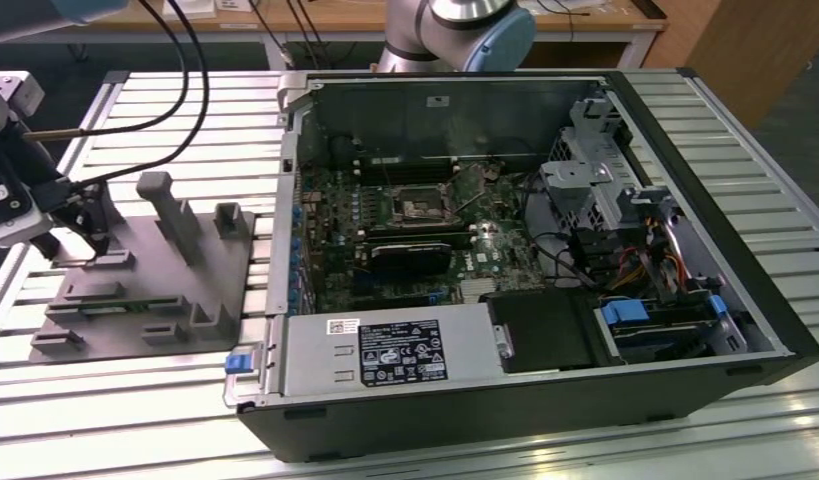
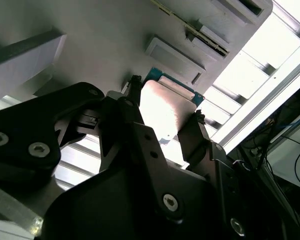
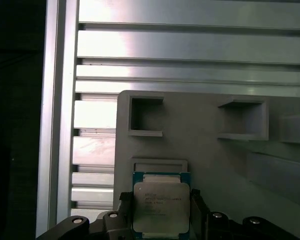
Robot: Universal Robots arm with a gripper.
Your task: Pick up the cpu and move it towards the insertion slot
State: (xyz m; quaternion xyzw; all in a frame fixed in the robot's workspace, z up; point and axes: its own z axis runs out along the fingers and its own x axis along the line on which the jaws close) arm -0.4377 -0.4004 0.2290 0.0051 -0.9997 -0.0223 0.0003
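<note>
Jaws clamped on flat silvery square cpu [image 3: 161, 207] over grey plastic fixture [image 3: 215, 155]; silver-framed square insertion slot [image 1: 420, 207] well apart, carry not done.

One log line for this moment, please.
gripper: fingers shut on cpu | place: at grey fixture, outside computer case | insertion slot: inside case, apart from cpu

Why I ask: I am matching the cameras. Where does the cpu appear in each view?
First wrist view: the cpu sits gripped in the tool, near the grey fixture plate and its square pockets.
Second wrist view: its shiny top shows between the tool's tips, plate behind.
Exterior view: too small to tell; the tool stands over the plate at the exterior view's left.
Shared landmark: the grey fixture plate.
</note>
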